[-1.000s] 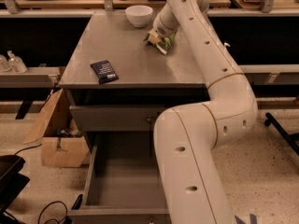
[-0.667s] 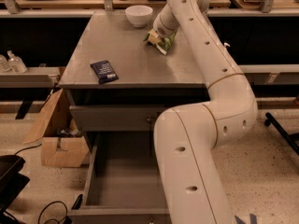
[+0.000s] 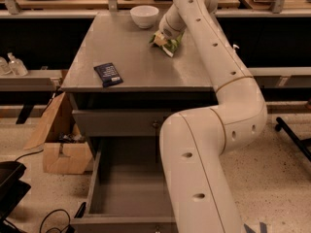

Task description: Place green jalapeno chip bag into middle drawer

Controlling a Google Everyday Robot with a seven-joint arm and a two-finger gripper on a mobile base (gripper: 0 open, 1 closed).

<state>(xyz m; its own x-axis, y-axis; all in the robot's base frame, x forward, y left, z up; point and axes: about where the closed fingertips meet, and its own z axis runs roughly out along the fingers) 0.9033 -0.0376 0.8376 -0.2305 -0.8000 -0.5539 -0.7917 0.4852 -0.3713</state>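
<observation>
Single camera view, looking down on a grey cabinet and the robot's white arm (image 3: pixel 228 96). We see the arm rise from the lower foreground, bend at the right and reach back over the cabinet top (image 3: pixel 136 57) towards its far right part. The gripper (image 3: pixel 167 37) is down at the green jalapeno chip bag (image 3: pixel 164 43), which lies crinkled on the cabinet top just in front of the wrist. The wrist housing covers the gripper from this side, so we cannot tell whether it is open, closed or clamped on the bag, nor whether the bag is lifted off the surface.

A white bowl (image 3: pixel 145 15) stands upright at the far edge of the cabinet top, near the bag on its left and apart from it. A dark navy packet (image 3: pixel 108 74) lies flat near the front left edge, well apart from the bag.

Below the top, we see the upper drawer front (image 3: pixel 116 123) shut. Beneath it the middle drawer (image 3: pixel 129 183) is pulled out towards the camera, its plain floor bare where visible; the arm hides its right side. A cardboard box (image 3: pixel 60 152) sits on the floor to the left of the cabinet, and two clear bottles (image 3: pixel 13 64) stand on a low shelf at the far left.
</observation>
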